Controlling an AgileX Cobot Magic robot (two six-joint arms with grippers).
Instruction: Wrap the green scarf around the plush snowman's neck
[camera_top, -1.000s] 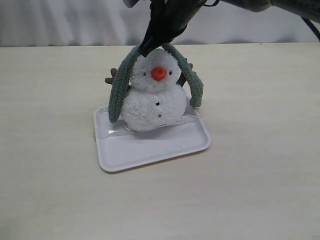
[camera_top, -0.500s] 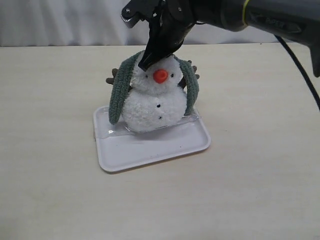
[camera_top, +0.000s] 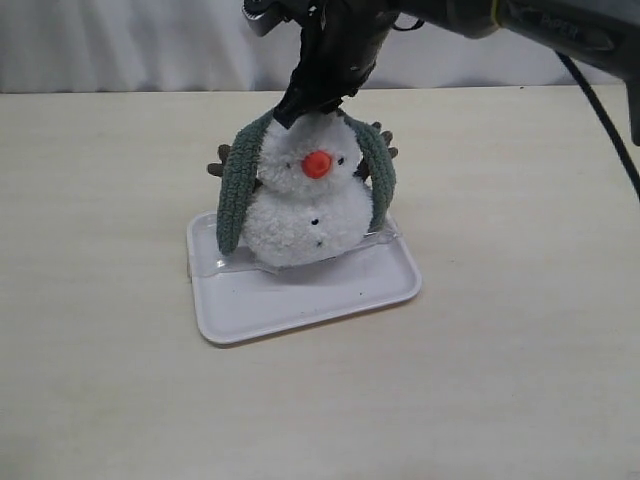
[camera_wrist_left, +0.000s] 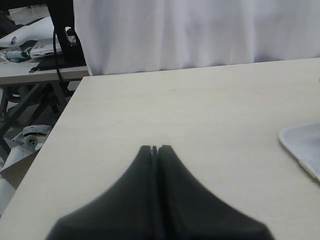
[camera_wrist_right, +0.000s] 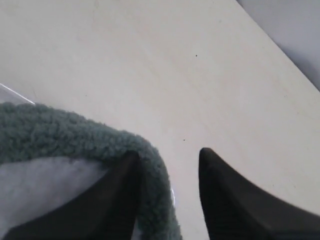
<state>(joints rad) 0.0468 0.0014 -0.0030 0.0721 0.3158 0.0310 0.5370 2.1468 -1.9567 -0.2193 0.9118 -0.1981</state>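
The plush snowman (camera_top: 305, 205) stands on a white tray (camera_top: 300, 300), orange nose facing the camera. The green scarf (camera_top: 236, 185) is draped behind its head, one end hanging down each side past the body; it does not cross the front of the neck. My right gripper (camera_top: 288, 108) hovers just above and behind the head. In the right wrist view it is open (camera_wrist_right: 169, 151), with the scarf (camera_wrist_right: 75, 135) lying along the inner side of one finger (camera_wrist_right: 120, 190) over white plush (camera_wrist_right: 45, 185). My left gripper (camera_wrist_left: 154, 147) is shut and empty above bare table.
A clear plastic piece (camera_top: 225, 262) lies on the tray under the snowman. Brown twig arms (camera_top: 220, 160) stick out behind the scarf. The tray's corner (camera_wrist_left: 302, 145) shows in the left wrist view, with the table's edge and clutter beyond.
My right gripper has lowered slightly toward the head. The scarf's right end has swung in against the body, and the snowman's head has tipped a little forward.
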